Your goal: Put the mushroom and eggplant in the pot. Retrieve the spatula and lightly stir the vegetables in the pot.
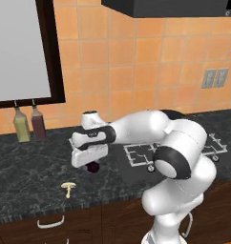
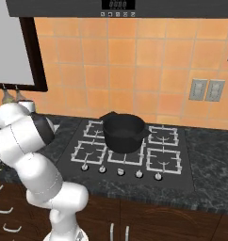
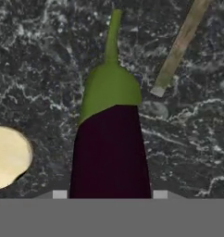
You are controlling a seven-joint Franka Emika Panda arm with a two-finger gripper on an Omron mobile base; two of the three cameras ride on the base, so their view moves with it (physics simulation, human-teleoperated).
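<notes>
Your two-finger gripper sat low over the dark marbled countertop, its tips bracketing the dark purple oblong eggplant; whether they clamped it, you couldn't tell. The eggplant ran lengthwise away from the hand, its green cap and stem pointing outward. The pale tan mushroom lay just beside the eggplant, and the spatula's thin tan handle near its stem end.

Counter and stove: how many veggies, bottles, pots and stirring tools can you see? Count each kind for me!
Vegetables: 2, the eggplant and the mushroom
Bottles: 2, one yellowish, one dark red
Pots: 1, the black pot on the stove
Stirring tools: 1, a tan handle, likely the spatula's
Total: 6
</notes>
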